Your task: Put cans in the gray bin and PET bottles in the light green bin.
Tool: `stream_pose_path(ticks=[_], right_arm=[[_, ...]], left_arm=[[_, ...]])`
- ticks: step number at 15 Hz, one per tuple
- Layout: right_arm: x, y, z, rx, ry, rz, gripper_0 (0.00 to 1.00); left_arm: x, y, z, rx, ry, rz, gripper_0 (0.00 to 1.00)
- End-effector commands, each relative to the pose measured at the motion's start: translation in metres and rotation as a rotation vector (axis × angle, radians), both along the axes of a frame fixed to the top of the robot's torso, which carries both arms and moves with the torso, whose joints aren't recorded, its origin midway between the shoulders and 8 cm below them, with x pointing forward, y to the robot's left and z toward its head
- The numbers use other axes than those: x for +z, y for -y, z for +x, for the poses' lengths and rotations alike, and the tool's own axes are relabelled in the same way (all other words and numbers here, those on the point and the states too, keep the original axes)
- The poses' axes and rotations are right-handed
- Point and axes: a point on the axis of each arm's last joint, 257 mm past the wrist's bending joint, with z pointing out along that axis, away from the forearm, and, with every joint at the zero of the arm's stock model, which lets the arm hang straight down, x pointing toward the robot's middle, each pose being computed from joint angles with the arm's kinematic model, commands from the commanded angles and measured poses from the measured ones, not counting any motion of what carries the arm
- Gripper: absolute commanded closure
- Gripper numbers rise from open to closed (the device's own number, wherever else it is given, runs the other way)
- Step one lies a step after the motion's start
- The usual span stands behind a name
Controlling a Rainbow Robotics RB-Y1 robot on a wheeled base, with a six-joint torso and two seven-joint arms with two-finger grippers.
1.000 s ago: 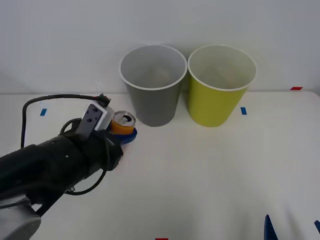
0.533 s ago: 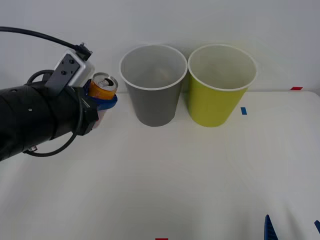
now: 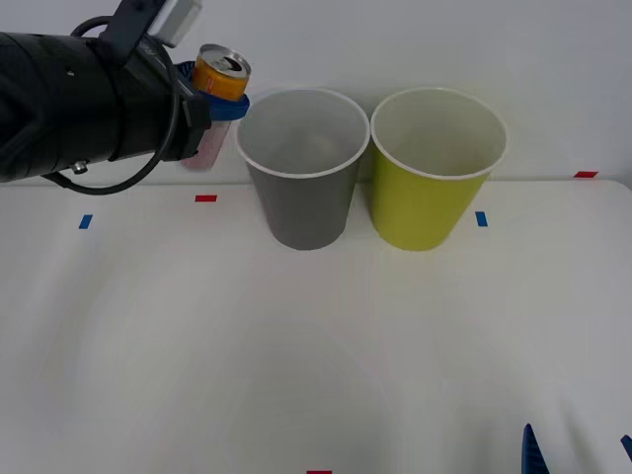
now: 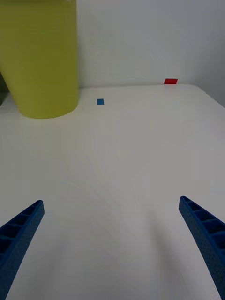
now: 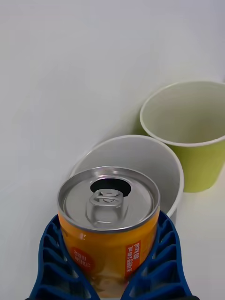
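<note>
Overhead, the front view shows the left gripper (image 3: 219,99) clamped around the can (image 3: 220,72), which it holds upright in the air just left of the gray bin (image 3: 302,168) and higher than its white rim, while the light green bin (image 3: 435,170) stands touching the gray one on its right and the right gripper (image 3: 578,452) sits low at the near right of the table (image 3: 316,346). In the right wrist view, the right gripper's blue fingers (image 4: 21,229) are spread wide apart over bare table, with the light green bin and small blue tape (image 4: 100,101) and red tape (image 4: 171,81) marks beyond. In the left wrist view, the ribbed blue fingers (image 5: 54,262) hug the orange can on both sides, its silver top and pull-tab facing up, with the gray bin's open mouth directly behind it and the light green bin farther off.
</note>
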Motion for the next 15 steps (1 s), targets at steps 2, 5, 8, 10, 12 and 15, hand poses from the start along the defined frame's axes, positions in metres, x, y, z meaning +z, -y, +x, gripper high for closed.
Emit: stream_pose_path(ticks=[2, 5, 8, 10, 12, 15], right_arm=[[0.0, 0.0, 0.0, 0.0, 0.0, 0.0, 0.0], [0.0, 0.0, 0.0, 0.0, 0.0, 0.0, 0.0], [0.0, 0.0, 0.0, 0.0, 0.0, 0.0, 0.0], [0.0, 0.0, 0.0, 0.0, 0.0, 0.0, 0.0], [0.0, 0.0, 0.0, 0.0, 0.0, 0.0, 0.0], [0.0, 0.0, 0.0, 0.0, 0.0, 0.0, 0.0]], left_arm=[[0.017, 0.03, 0.033, -0.022, 0.013, -0.064, 1.0], [0.03, 0.053, 0.056, -0.033, 0.021, -0.099, 1.0], [0.029, 0.076, 0.072, -0.038, -0.012, -0.16, 1.0], [0.023, 0.085, 0.087, -0.044, -0.014, -0.189, 1.0], [0.015, 0.089, 0.101, -0.042, -0.015, -0.225, 1.0], [0.006, 0.09, 0.115, -0.032, -0.024, -0.254, 1.0]])
